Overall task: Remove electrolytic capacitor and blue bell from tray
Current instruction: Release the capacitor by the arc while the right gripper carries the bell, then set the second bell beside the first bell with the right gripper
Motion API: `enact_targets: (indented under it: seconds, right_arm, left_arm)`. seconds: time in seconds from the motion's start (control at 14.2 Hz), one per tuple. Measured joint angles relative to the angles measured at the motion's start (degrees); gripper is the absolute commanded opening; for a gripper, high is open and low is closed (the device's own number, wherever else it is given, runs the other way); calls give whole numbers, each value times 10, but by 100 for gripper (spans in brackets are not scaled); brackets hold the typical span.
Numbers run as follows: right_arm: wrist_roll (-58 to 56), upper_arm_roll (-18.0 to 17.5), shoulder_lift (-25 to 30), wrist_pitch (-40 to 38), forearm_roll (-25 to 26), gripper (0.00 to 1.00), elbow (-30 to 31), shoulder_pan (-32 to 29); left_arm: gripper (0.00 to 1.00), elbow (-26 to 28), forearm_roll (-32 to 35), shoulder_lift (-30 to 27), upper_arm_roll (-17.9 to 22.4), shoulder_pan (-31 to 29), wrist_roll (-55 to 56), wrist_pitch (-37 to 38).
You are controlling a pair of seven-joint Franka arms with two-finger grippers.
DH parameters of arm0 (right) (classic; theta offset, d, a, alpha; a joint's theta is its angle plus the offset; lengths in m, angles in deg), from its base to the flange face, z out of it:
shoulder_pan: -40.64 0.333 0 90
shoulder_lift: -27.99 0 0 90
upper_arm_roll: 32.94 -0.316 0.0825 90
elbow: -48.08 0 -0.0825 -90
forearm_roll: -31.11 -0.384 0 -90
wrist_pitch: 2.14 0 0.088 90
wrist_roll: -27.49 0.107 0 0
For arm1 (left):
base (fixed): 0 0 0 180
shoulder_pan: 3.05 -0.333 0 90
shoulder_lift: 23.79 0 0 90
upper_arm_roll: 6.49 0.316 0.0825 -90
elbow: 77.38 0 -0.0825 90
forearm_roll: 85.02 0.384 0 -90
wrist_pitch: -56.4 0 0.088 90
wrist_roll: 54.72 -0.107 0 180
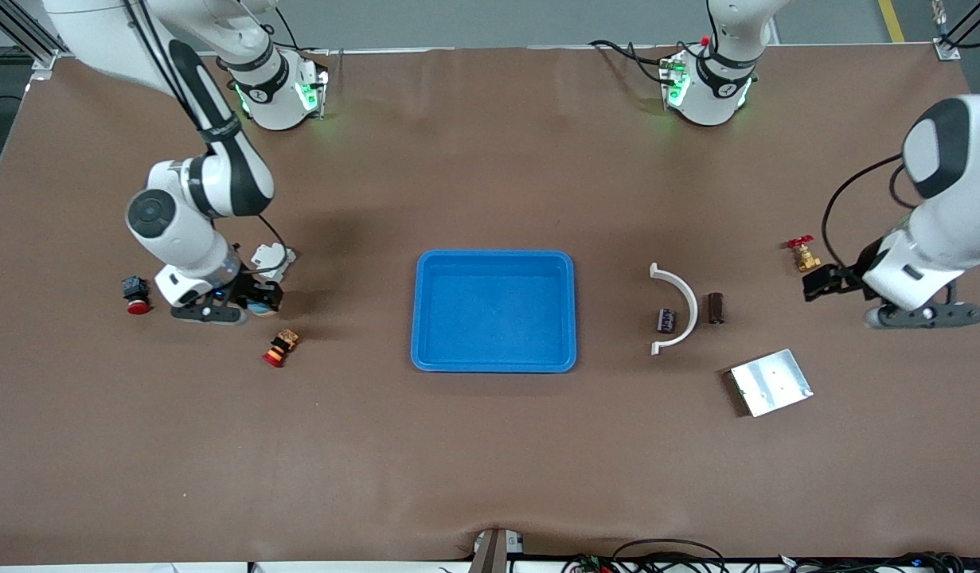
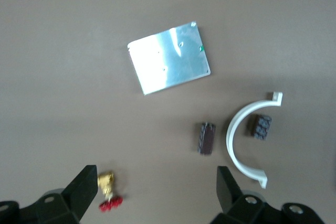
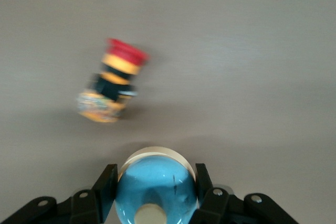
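Note:
The bell [image 3: 156,187] is a blue dome on a cream base. My right gripper [image 3: 156,176] is shut on it, low over the table at the right arm's end [image 1: 255,302]. The capacitor [image 1: 716,308] is a dark brown cylinder lying beside a white curved bracket [image 1: 684,302] at the left arm's end; it also shows in the left wrist view [image 2: 206,138]. My left gripper [image 1: 814,285] is open and empty, up over the table beside a brass valve [image 1: 803,255]. Its fingers [image 2: 86,184] stand wide apart. The blue tray [image 1: 493,362] sits empty mid-table.
A red-capped push button [image 1: 280,348] lies near the right gripper, seen in the right wrist view [image 3: 113,88]. Another red button [image 1: 135,294] lies beside that arm. A small dark block [image 1: 665,320] sits inside the bracket. A metal plate [image 1: 771,382] lies nearer the front camera.

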Motion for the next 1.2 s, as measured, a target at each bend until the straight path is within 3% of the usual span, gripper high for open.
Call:
enact_targets:
  seconds: [0.21,0.56,1.2]
  right_arm:
    - [-88,0,2,83,0,0,55,-65]
    - [-104,-2,2,177,0,0,118,-78]
    - [-145,-2,2,185,0,0,143,-134]
  left_arm:
    - [100,1,-36,-53,-4,0,0,51]
    - [100,4,-79,-116,-5,1,0,75]
    - [100,-12,-119,-131,-2,0,0,85]
